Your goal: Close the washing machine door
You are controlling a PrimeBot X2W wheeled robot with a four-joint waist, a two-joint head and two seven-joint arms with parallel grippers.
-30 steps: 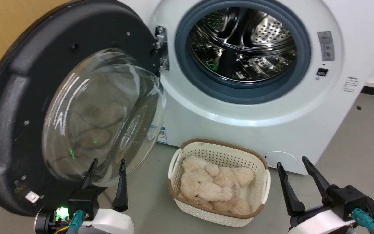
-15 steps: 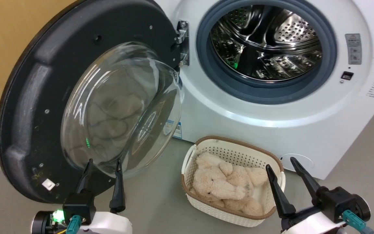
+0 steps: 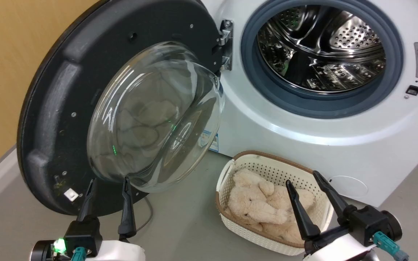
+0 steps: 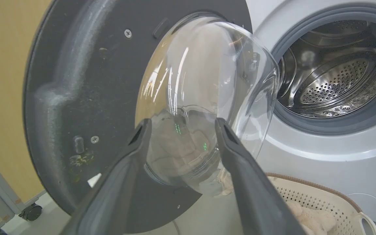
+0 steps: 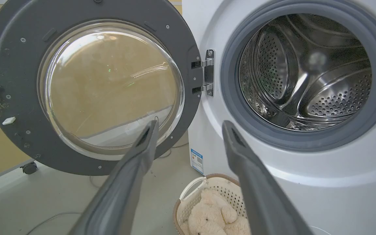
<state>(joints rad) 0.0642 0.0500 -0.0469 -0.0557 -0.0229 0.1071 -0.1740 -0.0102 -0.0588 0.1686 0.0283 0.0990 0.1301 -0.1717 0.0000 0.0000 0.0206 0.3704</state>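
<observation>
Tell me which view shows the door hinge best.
The right wrist view: it faces the hinge squarely, both brackets sharp between door and washing machine. The head view shows the hinge smaller, at a slant. In the left wrist view the glass bowl lies over that spot, so it is hard to make out.
</observation>
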